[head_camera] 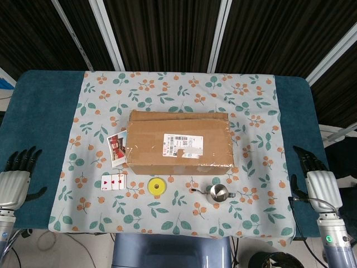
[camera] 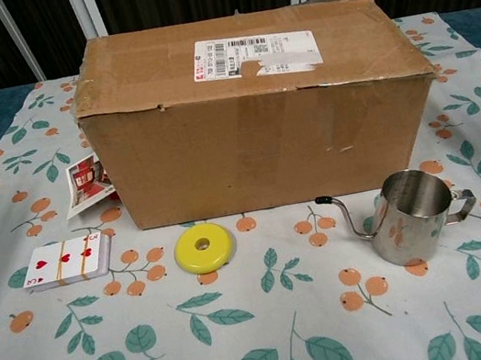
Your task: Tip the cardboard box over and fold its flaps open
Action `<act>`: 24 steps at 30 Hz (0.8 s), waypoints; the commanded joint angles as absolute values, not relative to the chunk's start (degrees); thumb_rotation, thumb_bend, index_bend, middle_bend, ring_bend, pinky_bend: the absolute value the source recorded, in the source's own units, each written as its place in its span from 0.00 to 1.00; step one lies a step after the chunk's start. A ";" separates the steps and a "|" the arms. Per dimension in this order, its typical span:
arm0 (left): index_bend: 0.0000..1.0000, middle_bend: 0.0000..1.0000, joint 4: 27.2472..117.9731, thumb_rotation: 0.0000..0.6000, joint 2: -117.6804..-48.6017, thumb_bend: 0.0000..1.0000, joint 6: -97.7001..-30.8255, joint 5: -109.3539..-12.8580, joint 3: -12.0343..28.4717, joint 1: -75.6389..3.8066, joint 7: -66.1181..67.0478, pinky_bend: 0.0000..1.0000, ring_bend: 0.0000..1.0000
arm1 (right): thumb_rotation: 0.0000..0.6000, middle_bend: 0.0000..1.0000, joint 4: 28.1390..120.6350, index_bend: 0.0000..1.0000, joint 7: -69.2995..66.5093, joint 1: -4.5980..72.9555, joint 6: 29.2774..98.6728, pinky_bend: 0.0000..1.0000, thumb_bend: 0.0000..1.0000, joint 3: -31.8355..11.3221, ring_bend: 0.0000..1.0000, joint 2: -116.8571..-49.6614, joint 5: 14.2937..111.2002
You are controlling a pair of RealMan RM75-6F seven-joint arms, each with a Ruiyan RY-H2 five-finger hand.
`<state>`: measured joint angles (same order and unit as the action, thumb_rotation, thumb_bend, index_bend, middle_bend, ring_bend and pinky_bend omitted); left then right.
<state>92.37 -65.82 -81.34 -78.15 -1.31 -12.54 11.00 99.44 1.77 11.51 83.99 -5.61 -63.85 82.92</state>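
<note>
The cardboard box (head_camera: 178, 142) (camera: 251, 108) stands upright in the middle of the table, closed, with a white shipping label and tape on its top. My left hand (head_camera: 14, 181) hovers at the table's near left edge, fingers spread and holding nothing. My right hand (head_camera: 318, 181) is at the near right edge, likewise with fingers apart and nothing in it. Both hands are far from the box and neither shows in the chest view.
A steel pitcher (head_camera: 218, 193) (camera: 410, 216) with a thin spout stands in front of the box's right half. A yellow disc (head_camera: 157, 186) (camera: 204, 246), a deck of playing cards (head_camera: 114, 181) (camera: 67, 261) and a picture card (head_camera: 116, 149) (camera: 86, 184) lie front-left. A floral cloth (head_camera: 256, 111) covers the table.
</note>
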 commanded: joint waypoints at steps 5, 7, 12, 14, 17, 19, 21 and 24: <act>0.00 0.00 92.07 1.00 -66.02 0.15 -80.36 -77.54 -0.53 -12.63 11.59 0.00 0.00 | 1.00 0.16 108.24 0.10 8.22 24.39 68.20 0.29 0.99 -16.23 0.18 -57.12 69.60; 0.00 0.00 92.19 1.00 -65.95 0.15 -80.28 -77.44 -0.27 -12.54 11.35 0.00 0.00 | 1.00 0.16 107.76 0.14 10.05 28.13 64.47 0.29 1.00 -18.76 0.18 -57.51 65.08; 0.00 0.00 92.26 1.00 -65.84 0.15 -79.82 -77.24 0.20 -12.44 10.75 0.00 0.00 | 1.00 0.17 103.93 0.32 13.42 36.54 57.13 0.29 1.00 -22.89 0.18 -60.40 55.49; 0.00 0.00 92.23 1.00 -65.76 0.15 -79.37 -76.97 0.39 -12.45 10.46 0.00 0.00 | 1.00 0.18 101.69 0.33 15.24 39.94 54.55 0.29 1.00 -23.80 0.19 -61.81 51.92; 0.00 0.00 92.22 1.00 -65.71 0.15 -78.87 -76.54 0.69 -12.49 10.23 0.00 0.00 | 1.00 0.24 99.05 0.38 17.25 43.80 52.22 0.33 1.00 -24.54 0.25 -63.78 48.51; 0.00 0.00 92.25 1.00 -65.68 0.15 -78.50 -76.27 0.86 -12.52 10.03 0.00 0.00 | 1.00 0.27 97.66 0.41 18.25 45.97 51.36 0.36 1.00 -24.92 0.28 -65.17 46.55; 0.00 0.00 92.26 1.00 -65.62 0.15 -78.15 -76.08 1.04 -12.55 9.91 0.00 0.00 | 1.00 0.29 96.30 0.43 19.52 48.27 50.69 0.37 1.00 -25.03 0.30 -66.77 44.43; 0.00 0.00 92.31 1.00 -65.50 0.15 -77.83 -76.00 1.20 -12.57 9.91 0.00 0.00 | 1.00 0.29 94.35 0.43 21.22 51.09 49.72 0.37 1.00 -24.65 0.30 -68.88 41.72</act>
<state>92.29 -65.54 -77.90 -76.04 1.17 -12.57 9.92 95.72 19.79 49.29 50.69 -24.62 -67.26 43.57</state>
